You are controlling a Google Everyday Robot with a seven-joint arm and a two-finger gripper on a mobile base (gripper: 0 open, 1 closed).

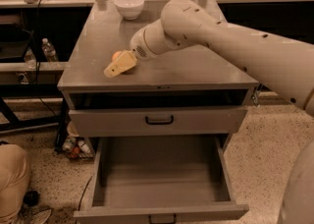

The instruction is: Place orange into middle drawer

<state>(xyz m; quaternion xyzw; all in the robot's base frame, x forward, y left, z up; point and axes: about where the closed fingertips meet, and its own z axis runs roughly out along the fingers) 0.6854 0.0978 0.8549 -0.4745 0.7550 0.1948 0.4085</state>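
Orange on cabinet top, half-hidden at 11 o'clock of gripper, which sits low against it, probably to grasp (grip state: can't tell), middle drawer open at 5 o'clock, ready to receive.

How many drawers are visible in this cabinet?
2. A shallow drawer, closed, sits under the top; the middle drawer, pulled open, is below it. More may be hidden lower. The hand is at the orange on top.
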